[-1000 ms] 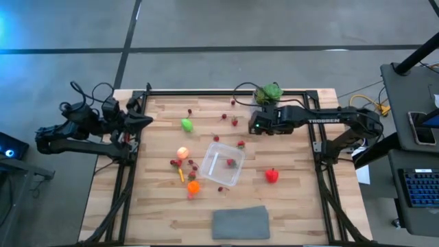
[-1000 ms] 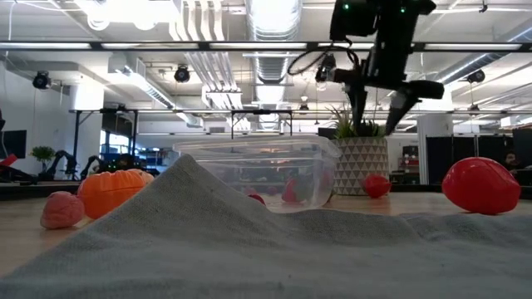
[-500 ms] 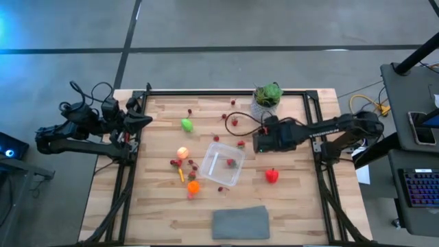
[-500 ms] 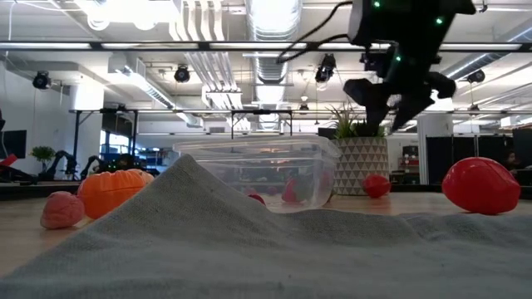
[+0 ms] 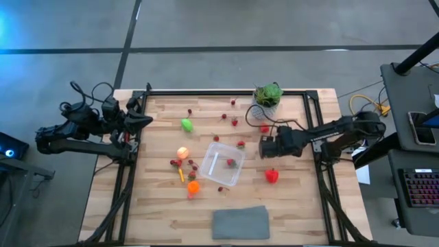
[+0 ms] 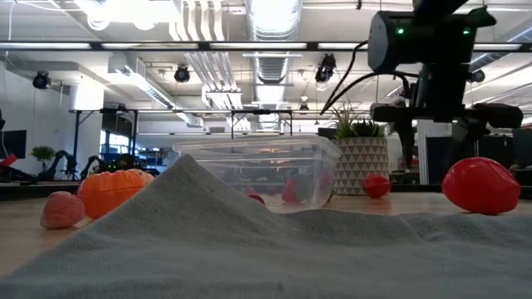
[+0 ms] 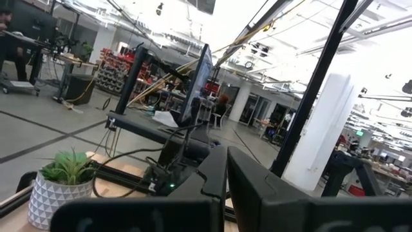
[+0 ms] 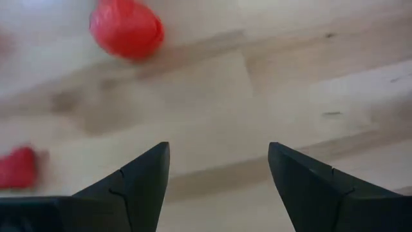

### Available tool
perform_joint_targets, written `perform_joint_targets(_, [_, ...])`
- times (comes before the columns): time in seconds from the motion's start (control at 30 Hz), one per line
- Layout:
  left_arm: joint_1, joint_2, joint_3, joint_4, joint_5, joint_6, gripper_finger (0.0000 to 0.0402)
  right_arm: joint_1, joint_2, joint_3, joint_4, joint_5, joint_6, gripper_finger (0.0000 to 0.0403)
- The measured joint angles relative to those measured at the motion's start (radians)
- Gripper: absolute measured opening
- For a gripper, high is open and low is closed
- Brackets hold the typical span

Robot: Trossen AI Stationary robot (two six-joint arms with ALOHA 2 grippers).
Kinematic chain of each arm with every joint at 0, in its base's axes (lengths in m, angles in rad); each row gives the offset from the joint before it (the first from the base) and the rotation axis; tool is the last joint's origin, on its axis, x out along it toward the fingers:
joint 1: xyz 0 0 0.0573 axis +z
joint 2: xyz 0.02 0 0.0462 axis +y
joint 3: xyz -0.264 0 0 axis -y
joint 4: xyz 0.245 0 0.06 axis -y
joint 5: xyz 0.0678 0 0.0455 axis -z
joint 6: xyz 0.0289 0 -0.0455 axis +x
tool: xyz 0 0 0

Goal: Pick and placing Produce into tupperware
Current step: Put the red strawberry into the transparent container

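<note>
The clear tupperware stands mid-table with a red piece inside. Produce lies loose around it: a green piece, a peach-yellow one, an orange one, a red pepper, a strawberry and small dark red berries. My right gripper hangs open just right of the tub and points steeply down at bare wood, nothing between its fingers. In its wrist view a red piece lies ahead of it. My left gripper waits shut at the table's left edge.
A leafy plant in a white pot stands at the far edge behind my right arm. A flat grey cloth lies at the near edge. The black frame rails run along both sides of the wooden top.
My right gripper has come from near the plant pot toward the table's near edge and sunk lower, rolling about its own axis. It has stayed open. The produce and the tub have not moved.
</note>
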Motion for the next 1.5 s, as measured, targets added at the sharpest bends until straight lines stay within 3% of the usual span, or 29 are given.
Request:
perform_joint_targets(0.07, [0.000, -0.001, 0.000, 0.000, -0.001, -0.001, 0.0000, -0.032, 0.000, 0.025, 0.006, -0.008, -0.016, 0.0256])
perform_joint_targets(0.17, [0.000, -0.001, 0.001, 0.000, -0.032, -0.026, 0.0000, -0.079, -0.001, 0.071, 0.011, -0.011, -0.166, 0.0256])
perform_joint_targets(0.37, [0.000, -0.001, 0.001, -0.006, -0.129, -0.074, 0.0000, -0.145, 0.029, 0.165, 0.025, 0.192, -0.473, 0.0256])
perform_joint_targets(0.47, [0.000, -0.001, 0.001, -0.006, -0.148, -0.071, 0.0000, -0.187, 0.055, 0.196, 0.023, 0.167, -0.582, 0.0254])
perform_joint_targets(0.7, [0.000, -0.002, 0.001, -0.007, -0.151, -0.070, 0.0000, -0.225, 0.144, 0.240, 0.027, 0.035, -0.634, 0.0245])
perform_joint_targets(0.83, [0.000, -0.002, 0.000, -0.007, -0.151, -0.070, 0.0000, -0.224, 0.195, 0.251, 0.025, 0.033, -0.637, 0.0259])
perform_joint_targets(1.2, [0.000, -0.001, -0.001, -0.012, -0.151, -0.070, 0.0000, -0.231, 0.275, 0.274, 0.023, 0.034, -0.579, 0.0349])
perform_joint_targets(1.5, [0.000, -0.002, -0.001, -0.014, -0.150, -0.070, 0.0000, -0.290, 0.280, 0.247, 0.037, 0.034, -0.607, 0.0359])
